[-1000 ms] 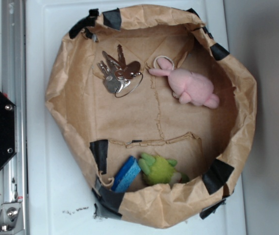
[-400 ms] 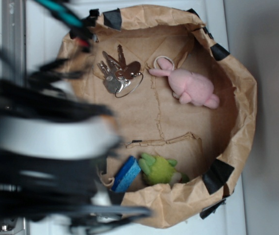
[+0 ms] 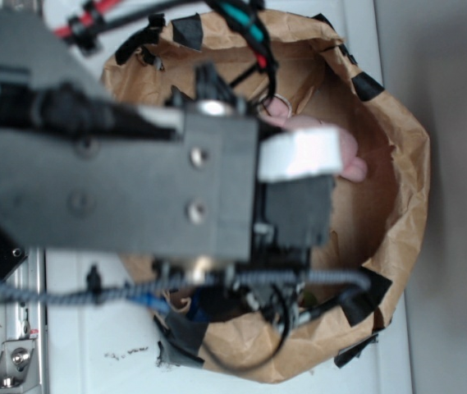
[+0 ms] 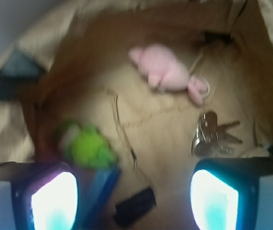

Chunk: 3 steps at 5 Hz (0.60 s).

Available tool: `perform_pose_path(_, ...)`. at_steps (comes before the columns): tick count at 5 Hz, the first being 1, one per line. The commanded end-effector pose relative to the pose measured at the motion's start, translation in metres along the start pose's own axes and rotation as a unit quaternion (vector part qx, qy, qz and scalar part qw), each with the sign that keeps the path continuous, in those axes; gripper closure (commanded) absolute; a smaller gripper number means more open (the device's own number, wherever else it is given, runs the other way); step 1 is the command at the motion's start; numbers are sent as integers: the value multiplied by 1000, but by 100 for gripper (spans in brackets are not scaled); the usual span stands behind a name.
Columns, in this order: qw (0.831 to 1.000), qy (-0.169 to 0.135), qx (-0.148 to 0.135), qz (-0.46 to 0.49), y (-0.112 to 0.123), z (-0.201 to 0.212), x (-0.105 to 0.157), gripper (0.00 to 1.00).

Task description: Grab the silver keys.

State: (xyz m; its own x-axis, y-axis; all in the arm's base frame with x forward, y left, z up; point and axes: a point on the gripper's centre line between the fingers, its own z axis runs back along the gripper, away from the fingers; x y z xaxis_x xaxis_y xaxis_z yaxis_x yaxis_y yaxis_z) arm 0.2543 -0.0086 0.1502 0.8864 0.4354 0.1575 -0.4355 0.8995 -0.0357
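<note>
In the wrist view the silver keys (image 4: 212, 134) lie fanned out on the brown paper floor of the bag, just above the right finger. My gripper (image 4: 134, 199) hangs over the bag floor, open, with nothing between its glowing pads (image 4: 54, 201). The picture is blurred by motion. In the exterior view the arm (image 3: 135, 164) covers the keys completely.
A pink plush (image 4: 162, 72) lies beyond the keys, its pale loop (image 4: 199, 88) close to them. A green plush (image 4: 88, 143) and a blue block (image 4: 100, 184) lie at the lower left. The brown paper bag's crumpled walls (image 3: 409, 164) ring everything.
The arm has swung in from the left and now hangs over the bag, hiding the keys in the exterior view. The objects in the bag have not moved.
</note>
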Motion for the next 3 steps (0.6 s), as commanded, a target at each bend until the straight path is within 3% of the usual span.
perform_pose_path(1,993,1,76,86,44,-13,4,0)
perform_pose_path(2,991,14,94,91,48,-26,-1,0)
perform_pose_path(3,991,10,86,106,56,-44,-4,0)
